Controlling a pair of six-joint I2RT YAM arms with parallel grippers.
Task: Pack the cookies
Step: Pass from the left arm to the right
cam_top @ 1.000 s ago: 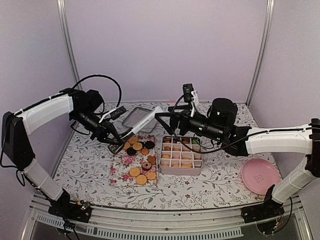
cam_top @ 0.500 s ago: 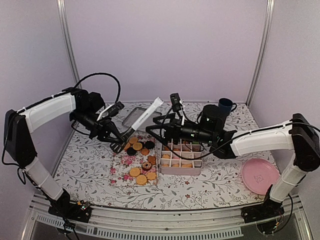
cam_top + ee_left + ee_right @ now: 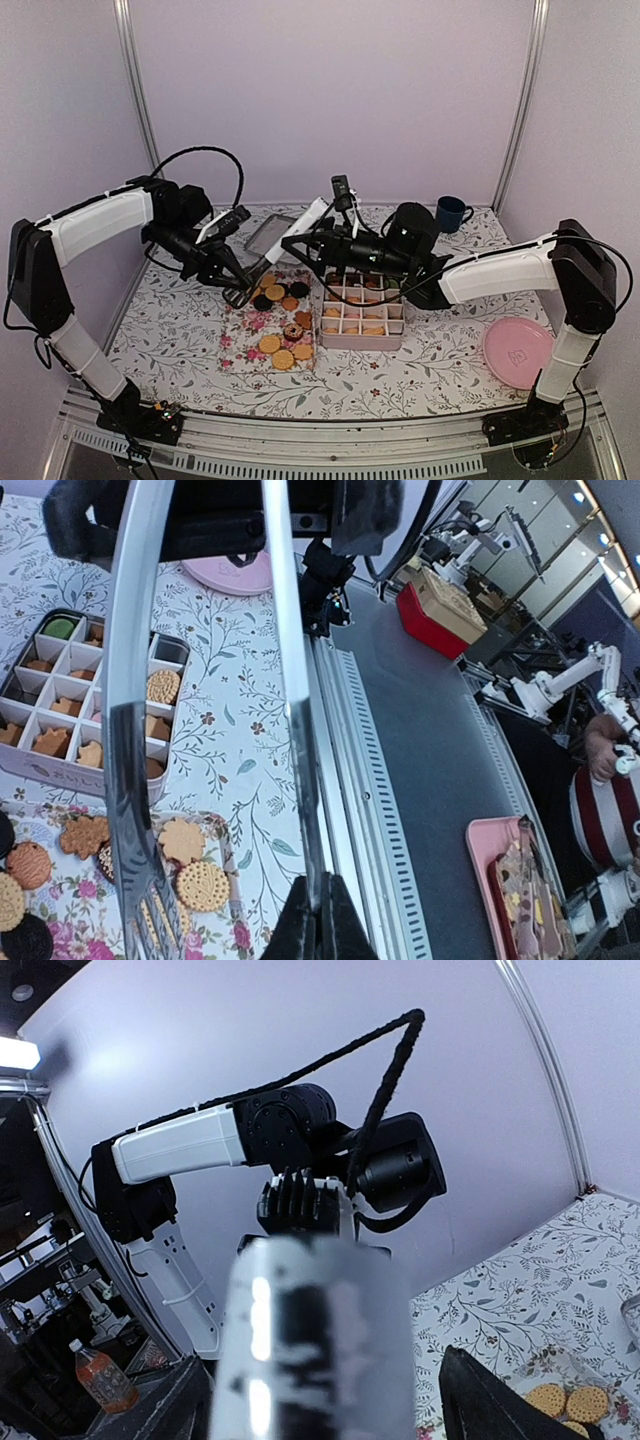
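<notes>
Jaws of the left gripper [image 3: 238,284] closed on metal tongs [image 3: 128,780], the broad blade with its slotted tip high over the far left part of a floral tray [image 3: 240,332] with loose cookies [image 3: 270,343]. Cookies spread across that tray, left of centre on the table [image 3: 150,340]: mostly golden and round, a few dark brown ones toward the far edge, some flower-shaped ones in the left wrist view. Behind the tray, a shallow grey tin [image 3: 268,238] lying flat. Just right of it, jaws of the right gripper [image 3: 300,238] open around a long white bar-shaped object [image 3: 310,218], tilted with its far end raised, in the air above the far edge of the floral tray; in the right wrist view, only a blurred white-and-silver shape close to the lens. Right of the floral tray and close against it, a pale compartment box [image 3: 362,342], more cookies in most of its cells, a green one in the far right corner cell. Farther right, at the back of the table, a dark blue mug [image 3: 452,213], upright. At the near right, a pink plate [image 3: 518,352], well apart from the box.
</notes>
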